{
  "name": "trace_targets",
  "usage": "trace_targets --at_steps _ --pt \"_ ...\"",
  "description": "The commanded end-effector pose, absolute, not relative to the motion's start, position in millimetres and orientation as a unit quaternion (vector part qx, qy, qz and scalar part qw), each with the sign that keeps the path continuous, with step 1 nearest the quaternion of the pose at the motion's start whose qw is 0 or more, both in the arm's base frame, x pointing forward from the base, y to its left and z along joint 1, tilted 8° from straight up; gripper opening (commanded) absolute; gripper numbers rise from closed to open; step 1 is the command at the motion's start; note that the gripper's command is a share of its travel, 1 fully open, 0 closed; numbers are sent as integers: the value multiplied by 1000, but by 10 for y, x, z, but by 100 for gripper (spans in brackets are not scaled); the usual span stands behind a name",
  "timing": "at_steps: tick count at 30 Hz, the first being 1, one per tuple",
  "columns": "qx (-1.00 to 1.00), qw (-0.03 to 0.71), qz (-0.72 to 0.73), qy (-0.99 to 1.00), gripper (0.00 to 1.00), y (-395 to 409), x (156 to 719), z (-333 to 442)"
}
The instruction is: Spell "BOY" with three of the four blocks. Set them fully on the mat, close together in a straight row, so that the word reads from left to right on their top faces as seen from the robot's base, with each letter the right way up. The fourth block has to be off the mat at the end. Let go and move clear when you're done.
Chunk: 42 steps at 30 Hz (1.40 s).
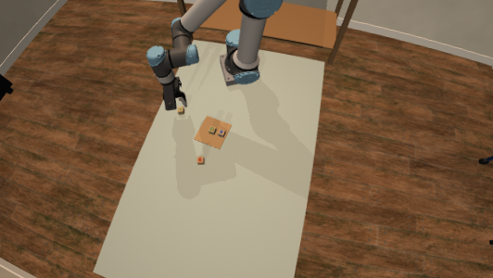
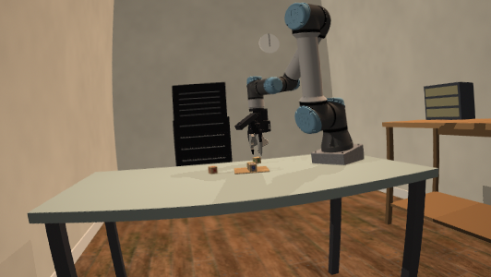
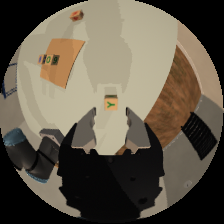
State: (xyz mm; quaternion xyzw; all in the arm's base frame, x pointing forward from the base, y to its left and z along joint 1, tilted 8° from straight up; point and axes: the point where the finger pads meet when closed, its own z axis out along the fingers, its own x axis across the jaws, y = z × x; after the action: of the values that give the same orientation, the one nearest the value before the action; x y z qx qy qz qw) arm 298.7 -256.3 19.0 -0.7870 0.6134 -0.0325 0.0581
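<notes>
The block with the green Y lies on the table off the mat, its letter turned sideways in the wrist view. My gripper is open and empty just above it, a jaw to either side in the wrist view. The mat bears the green O block and the blue B block, side by side, B on the left as seen from the base. The red-lettered block lies off the mat; its letter is unclear.
The robot's base stands at one end of the table. The table's side edge runs close beside the Y block. A wooden shelf stands behind the base.
</notes>
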Motion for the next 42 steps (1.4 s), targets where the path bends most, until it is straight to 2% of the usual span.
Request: trace_targets --at_steps 1,42 --pt "-787 58 -33 613 40 -2567 2991 179" --pt "-787 58 -33 613 40 -2549 3033 -162"
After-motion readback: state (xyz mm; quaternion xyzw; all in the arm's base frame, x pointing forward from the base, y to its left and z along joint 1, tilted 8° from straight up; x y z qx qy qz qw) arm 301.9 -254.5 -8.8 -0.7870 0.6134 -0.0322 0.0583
